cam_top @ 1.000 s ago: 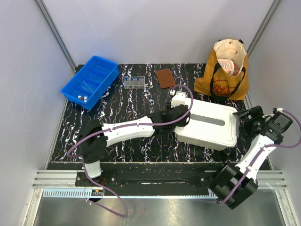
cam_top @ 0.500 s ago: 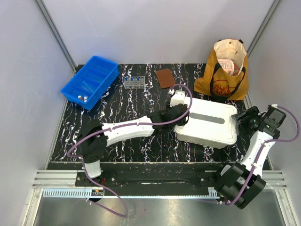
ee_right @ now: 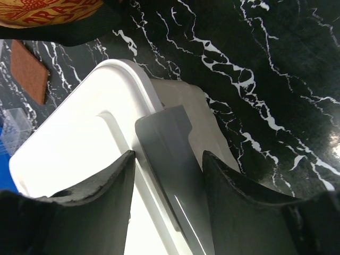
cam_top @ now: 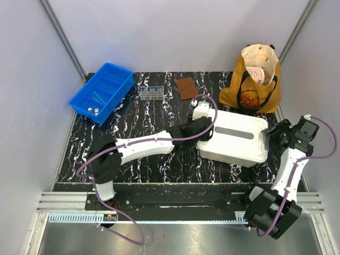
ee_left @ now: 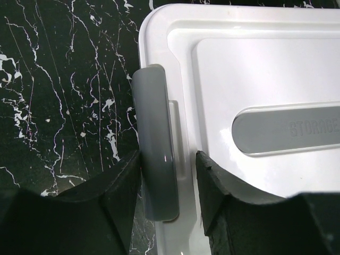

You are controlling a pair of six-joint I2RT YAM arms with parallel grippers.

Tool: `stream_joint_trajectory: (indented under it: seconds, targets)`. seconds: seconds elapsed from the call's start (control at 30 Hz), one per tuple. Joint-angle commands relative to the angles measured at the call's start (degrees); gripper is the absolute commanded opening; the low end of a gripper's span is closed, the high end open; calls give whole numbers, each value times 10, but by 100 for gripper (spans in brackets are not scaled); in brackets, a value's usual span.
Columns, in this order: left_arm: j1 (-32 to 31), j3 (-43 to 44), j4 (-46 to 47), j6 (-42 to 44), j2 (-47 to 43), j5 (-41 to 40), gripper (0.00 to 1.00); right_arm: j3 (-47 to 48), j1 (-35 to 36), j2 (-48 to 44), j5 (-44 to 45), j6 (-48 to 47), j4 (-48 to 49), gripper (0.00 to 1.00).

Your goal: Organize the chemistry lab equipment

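While the tube rack [cam_top: 151, 93] stands at the surface's [cam_top: 149, 119] back near a blue bin [cam_top: 118, 73] of vials [cam_top: 93, 110], the left tool [ee_left: 168, 162] and right tool [ee_right: 169, 159], half spread, straddle the grey latches [ee_left: 154, 122] of a white box [cam_top: 239, 142]; whether they pinch is unclear.

walls [cam_top: 175, 32]: plain pale grey | table [cam_top: 138, 114]: black, white-veined marble pattern | near edge: metal rail [cam_top: 58, 202]

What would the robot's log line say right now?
left gripper around left latch | right gripper around right latch | lid on
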Motion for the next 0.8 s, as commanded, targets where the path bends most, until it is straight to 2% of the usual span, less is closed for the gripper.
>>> stream_joint_trajectory:
  seconds: [0.0, 0.2, 0.27, 0.43, 0.53, 0.67, 0.77]
  targets:
    - [-23, 0, 56, -9, 44, 144, 48, 16, 45, -4, -65, 20, -60, 45]
    - [-25, 7, 46, -4, 48, 143, 48, 18, 60, 3, -54, 15, -61, 41]
    - [-25, 7, 47, -3, 47, 145, 48, 24, 60, 2, -45, 13, -64, 46]
    - [-25, 7, 51, -6, 44, 159, 48, 89, 60, -8, 3, 4, -94, 69]
    - [-32, 7, 63, -19, 40, 174, 48, 118, 61, 7, 36, -8, -96, 73]
    - [-43, 5, 88, -38, 40, 194, 51, 128, 60, 43, 90, -43, -79, 73]
    - [-47, 10, 106, -46, 48, 215, 52, 144, 61, 76, 123, -54, -102, 74]
